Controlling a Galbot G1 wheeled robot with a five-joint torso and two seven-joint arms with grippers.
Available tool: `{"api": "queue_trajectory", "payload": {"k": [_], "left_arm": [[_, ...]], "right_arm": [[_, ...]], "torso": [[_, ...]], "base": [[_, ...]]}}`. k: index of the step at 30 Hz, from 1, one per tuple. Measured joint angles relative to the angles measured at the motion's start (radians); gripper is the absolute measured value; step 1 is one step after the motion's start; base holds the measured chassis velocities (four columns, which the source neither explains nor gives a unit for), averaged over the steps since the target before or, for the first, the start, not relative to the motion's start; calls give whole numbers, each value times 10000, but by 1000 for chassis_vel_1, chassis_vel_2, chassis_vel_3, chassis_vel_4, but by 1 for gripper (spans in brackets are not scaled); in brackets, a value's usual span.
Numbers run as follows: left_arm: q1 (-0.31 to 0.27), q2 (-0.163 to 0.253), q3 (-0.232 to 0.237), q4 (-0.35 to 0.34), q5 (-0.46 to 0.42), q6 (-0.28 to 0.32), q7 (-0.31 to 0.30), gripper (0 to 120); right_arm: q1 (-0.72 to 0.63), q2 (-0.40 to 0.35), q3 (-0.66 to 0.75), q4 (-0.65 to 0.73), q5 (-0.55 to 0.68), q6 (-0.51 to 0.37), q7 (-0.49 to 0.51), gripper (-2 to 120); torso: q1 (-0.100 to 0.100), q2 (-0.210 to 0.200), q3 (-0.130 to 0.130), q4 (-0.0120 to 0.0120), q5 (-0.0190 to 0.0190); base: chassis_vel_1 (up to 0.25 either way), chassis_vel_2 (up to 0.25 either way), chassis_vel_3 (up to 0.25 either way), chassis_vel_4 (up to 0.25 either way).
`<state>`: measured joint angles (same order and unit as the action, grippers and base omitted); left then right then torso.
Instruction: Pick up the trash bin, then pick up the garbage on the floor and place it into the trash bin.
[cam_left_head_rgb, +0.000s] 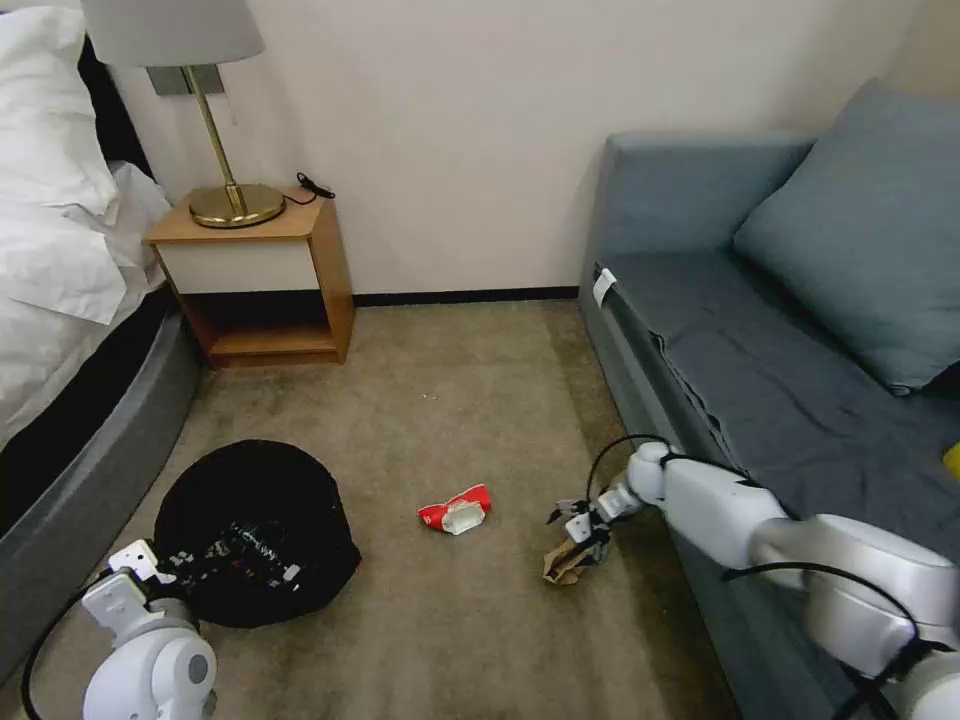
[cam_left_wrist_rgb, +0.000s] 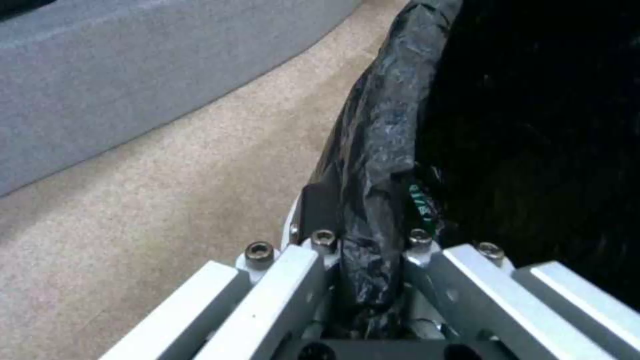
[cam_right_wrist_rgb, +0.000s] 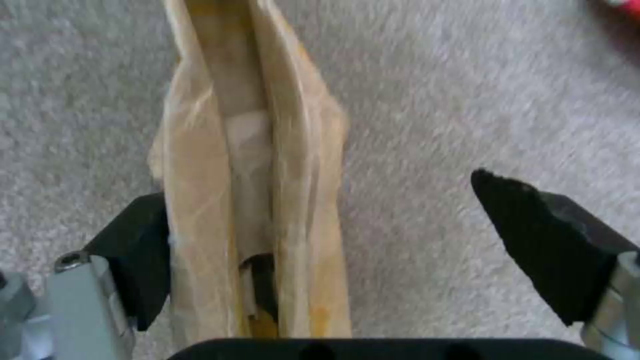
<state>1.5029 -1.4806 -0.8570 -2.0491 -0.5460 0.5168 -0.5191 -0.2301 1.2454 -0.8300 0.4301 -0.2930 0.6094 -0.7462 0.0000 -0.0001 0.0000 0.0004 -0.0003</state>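
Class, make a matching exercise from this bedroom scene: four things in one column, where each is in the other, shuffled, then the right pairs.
1 trash bin
2 tan crumpled paper
3 red-and-white crumpled pack
4 lamp

A on the nightstand
B between the open right gripper fingers
C rim clamped by the left gripper
D alone on the floor

Pairs: 1-C, 2-B, 3-D, 4-A

Open beige short-pile carpet floor (cam_left_head_rgb: 460, 400) runs from the wooden nightstand (cam_left_head_rgb: 262, 280) toward the robot. Grey sofa front (cam_left_head_rgb: 640, 390) walls the right side; the right gripper (cam_left_head_rgb: 585, 535) works close against it, jaws apart over tan crumpled paper (cam_right_wrist_rgb: 257, 200). Grey curved bed base (cam_left_head_rgb: 90, 470) closes the left, leaving a narrow carpet strip beside the black-bagged round trash bin (cam_left_head_rgb: 255, 535). Red-and-white crumpled pack (cam_left_head_rgb: 456, 510) lies mid-floor between bin and paper.
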Motion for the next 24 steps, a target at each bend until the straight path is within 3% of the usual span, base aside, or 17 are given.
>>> {"api": "queue_trajectory", "payload": {"k": [12, 18, 24], "left_arm": [[-22, 13, 22, -48, 15, -10, 5, 3], [-39, 30, 24, -76, 22, -10, 6, 3], [-34, 37, 26, -78, 36, -10, 6, 3]], "right_arm": [[-20, -154, 83, -287, -59, 115, 138, 95], [-76, -112, 124, -568, -60, 198, 278, 84], [-107, -61, 180, -738, -64, 320, 304, 65]], "torso": [[0, 0, 0, -4, 2], [0, 2, 0, -5, 3], [0, 2, -1, -6, 0]], "base": [[0, 0, 0, 0], [0, 0, 0, 0], [0, 0, 0, 0]]}}
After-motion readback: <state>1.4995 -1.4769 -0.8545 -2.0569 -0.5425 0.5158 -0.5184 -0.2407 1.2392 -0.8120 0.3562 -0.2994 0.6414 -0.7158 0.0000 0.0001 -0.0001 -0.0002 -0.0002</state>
